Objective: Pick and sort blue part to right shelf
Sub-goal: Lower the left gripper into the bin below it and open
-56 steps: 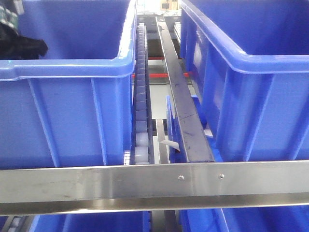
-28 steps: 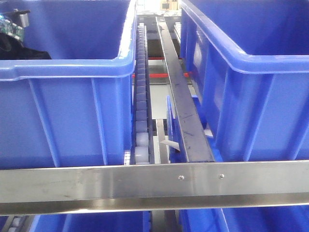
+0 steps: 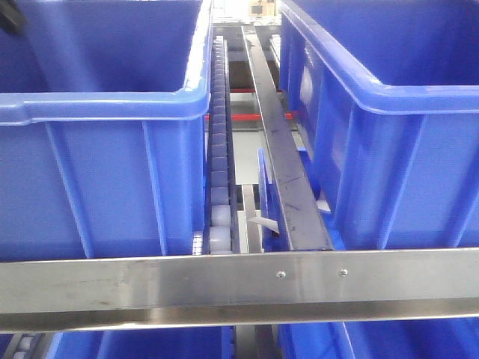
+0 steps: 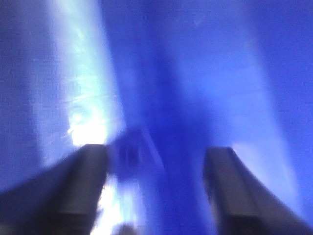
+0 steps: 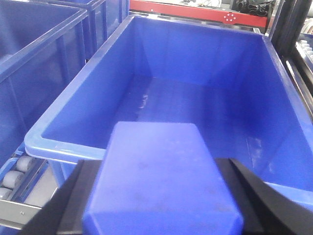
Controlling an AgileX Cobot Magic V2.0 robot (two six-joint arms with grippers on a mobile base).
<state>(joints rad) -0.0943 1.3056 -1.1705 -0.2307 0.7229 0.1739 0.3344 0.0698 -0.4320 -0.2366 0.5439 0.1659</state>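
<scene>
The right gripper (image 5: 161, 215) has its fingers (image 5: 73, 200) clamped on the blue part (image 5: 159, 181), low in frame above a blue bin (image 5: 195, 98) of the right shelf (image 3: 239, 288). The left gripper (image 4: 156, 191), blurred, stands wide, holding nothing.

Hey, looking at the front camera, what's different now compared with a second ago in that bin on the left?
The dark arm that reached over the far left corner of the left bin has pulled up and out to the upper left; only a dark sliver remains at the frame edge. The bins, the roller track and the steel front rail have not moved.
</scene>
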